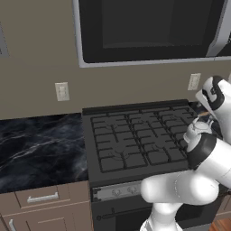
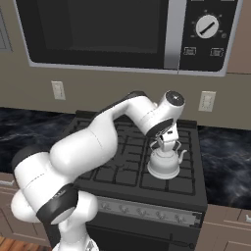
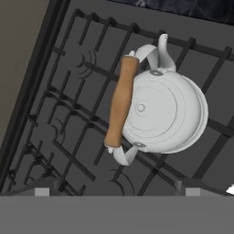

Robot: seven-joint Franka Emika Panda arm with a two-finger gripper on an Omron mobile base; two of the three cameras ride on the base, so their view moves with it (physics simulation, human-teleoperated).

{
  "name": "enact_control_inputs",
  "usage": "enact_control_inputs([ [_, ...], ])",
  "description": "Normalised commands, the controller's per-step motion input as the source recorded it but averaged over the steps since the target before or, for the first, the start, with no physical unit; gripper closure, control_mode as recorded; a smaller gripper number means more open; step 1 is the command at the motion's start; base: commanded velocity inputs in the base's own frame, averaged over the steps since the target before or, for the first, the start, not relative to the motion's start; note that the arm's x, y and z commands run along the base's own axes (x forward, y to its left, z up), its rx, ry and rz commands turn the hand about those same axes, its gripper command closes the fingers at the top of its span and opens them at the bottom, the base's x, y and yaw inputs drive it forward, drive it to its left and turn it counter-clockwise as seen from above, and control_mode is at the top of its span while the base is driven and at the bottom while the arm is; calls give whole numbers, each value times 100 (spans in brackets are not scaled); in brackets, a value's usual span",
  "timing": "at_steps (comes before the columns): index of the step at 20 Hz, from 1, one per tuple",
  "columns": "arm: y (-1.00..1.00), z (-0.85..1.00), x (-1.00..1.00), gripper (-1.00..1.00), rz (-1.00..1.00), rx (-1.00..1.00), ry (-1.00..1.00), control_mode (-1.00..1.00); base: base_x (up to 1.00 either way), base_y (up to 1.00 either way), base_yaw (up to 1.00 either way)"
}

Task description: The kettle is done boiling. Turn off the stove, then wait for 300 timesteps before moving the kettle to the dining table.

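Kettle (image 2: 164, 164) sits on stove (image 2: 122, 171) beneath gripper (image 2: 165, 145)

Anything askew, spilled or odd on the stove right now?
Nothing stands out. The kettle sits upright on the grates of the stove, no spill visible. The gripper hangs right above its wooden handle, which leans to one side of the lid.
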Motion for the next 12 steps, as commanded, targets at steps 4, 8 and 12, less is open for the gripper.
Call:
enact_control_inputs([
  [4, -14, -18, 15, -100, 0, 0, 4, -100, 0, 0, 0],
  [8, -11, -14, 17, -100, 0, 0, 4, -100, 0, 0, 0],
  [12, -6, -7, 23, -100, 0, 0, 6, -100, 0, 0, 0],
])
